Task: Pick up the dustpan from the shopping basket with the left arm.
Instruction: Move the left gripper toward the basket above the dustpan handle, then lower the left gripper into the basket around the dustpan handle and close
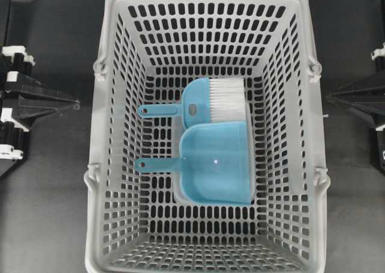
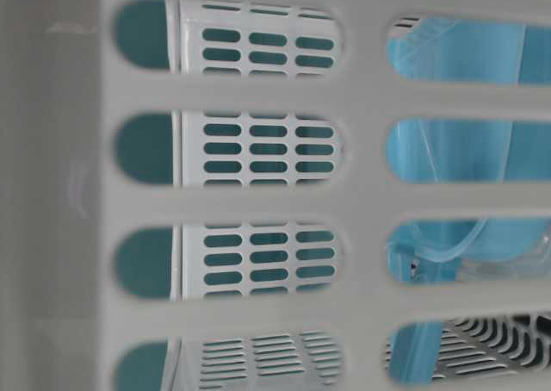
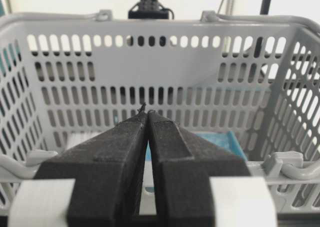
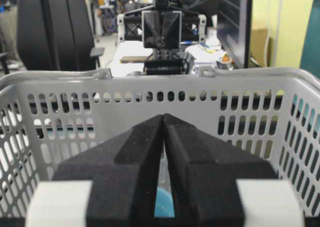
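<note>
The light blue dustpan lies flat on a clear plastic container in the grey shopping basket, its thin handle pointing left. It also shows in the left wrist view and through the slots in the table-level view. My left gripper is shut and empty, outside the basket's left wall, level with its rim. My right gripper is shut and empty outside the right wall.
A blue hand brush with white bristles lies just behind the dustpan, its handle also pointing left. The basket's tall slotted walls stand between both grippers and the dustpan. Basket handles lie folded along the rim.
</note>
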